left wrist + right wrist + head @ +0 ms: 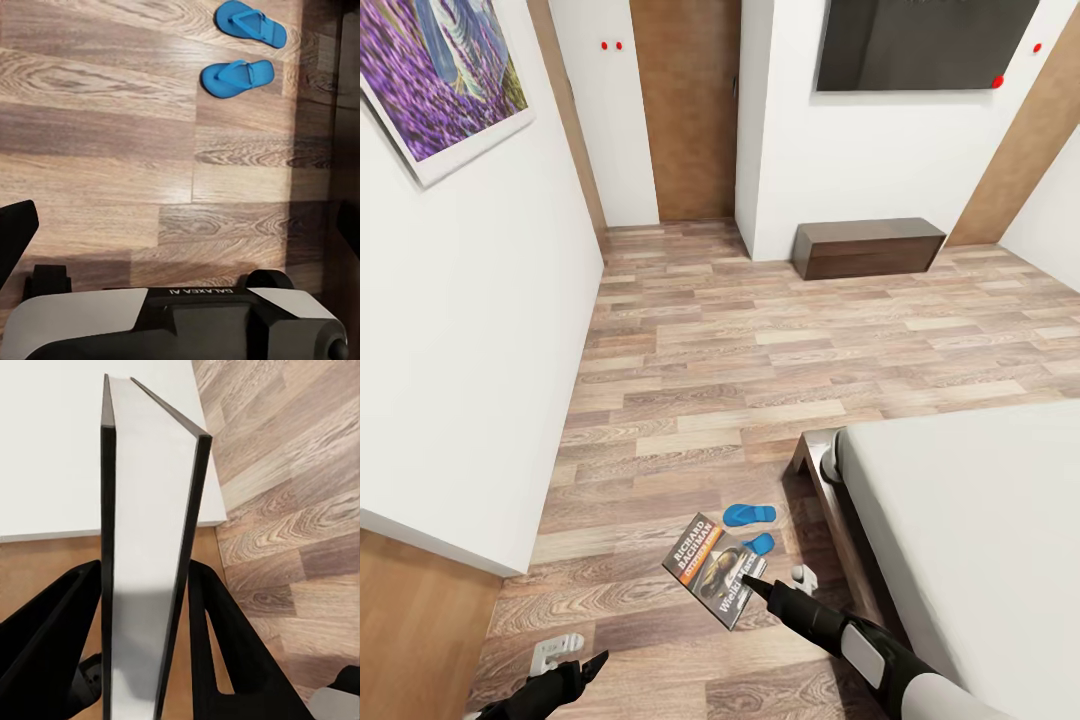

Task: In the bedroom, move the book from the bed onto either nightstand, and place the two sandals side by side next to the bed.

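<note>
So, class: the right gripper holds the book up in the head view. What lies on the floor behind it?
Behind the book, held by the right gripper, two blue sandals lie on the wood floor beside the bed. The nearer sandal is partly covered by the book.

Open plank floor (760, 350) stretches far ahead. The white wall (470, 330) closes the left, the bed (970, 540) the right; two sandals (749, 515) lie near its corner.

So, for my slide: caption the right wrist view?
Right gripper pinching the book edge-on above the wood floor.
</note>
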Tool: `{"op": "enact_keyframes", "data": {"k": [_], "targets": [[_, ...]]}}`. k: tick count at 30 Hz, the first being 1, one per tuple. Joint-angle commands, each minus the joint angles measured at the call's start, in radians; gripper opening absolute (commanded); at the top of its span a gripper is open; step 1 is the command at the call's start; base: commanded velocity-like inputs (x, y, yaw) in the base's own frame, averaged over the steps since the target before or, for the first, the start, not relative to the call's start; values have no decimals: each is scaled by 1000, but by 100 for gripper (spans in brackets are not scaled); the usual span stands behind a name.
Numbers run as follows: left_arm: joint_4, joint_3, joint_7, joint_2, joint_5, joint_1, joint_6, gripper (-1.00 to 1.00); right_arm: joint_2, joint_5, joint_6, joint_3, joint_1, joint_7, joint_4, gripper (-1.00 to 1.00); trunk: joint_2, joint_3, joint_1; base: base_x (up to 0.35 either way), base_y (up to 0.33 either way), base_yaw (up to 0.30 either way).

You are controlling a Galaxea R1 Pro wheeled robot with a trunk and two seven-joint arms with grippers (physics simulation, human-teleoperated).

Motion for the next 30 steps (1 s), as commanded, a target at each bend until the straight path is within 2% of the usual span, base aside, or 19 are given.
{"op": "enact_keyframes", "data": {"k": [1, 10, 18, 30], "targets": [[1, 7, -1, 0, -11, -1, -6, 100, 1, -8, 9, 0, -1, 2, 0, -100, -1, -1, 0, 0, 0, 0], [1, 7, -1, 0, -11, -1, -6, 100, 3, -8, 3, 1, -1, 2, 0, -100, -1, 2, 0, 0, 0, 0], [1, 6, -1, 0, -12, -1, -6, 100, 17, -8, 3, 1, -1, 2, 0, -100, -1, 14, 0, 0, 0, 0], [1, 6, -1, -1, -12, -1, -5, 100, 18, -8, 3, 1, -1, 2, 0, -100, -1, 34, 0, 0, 0, 34]]}}
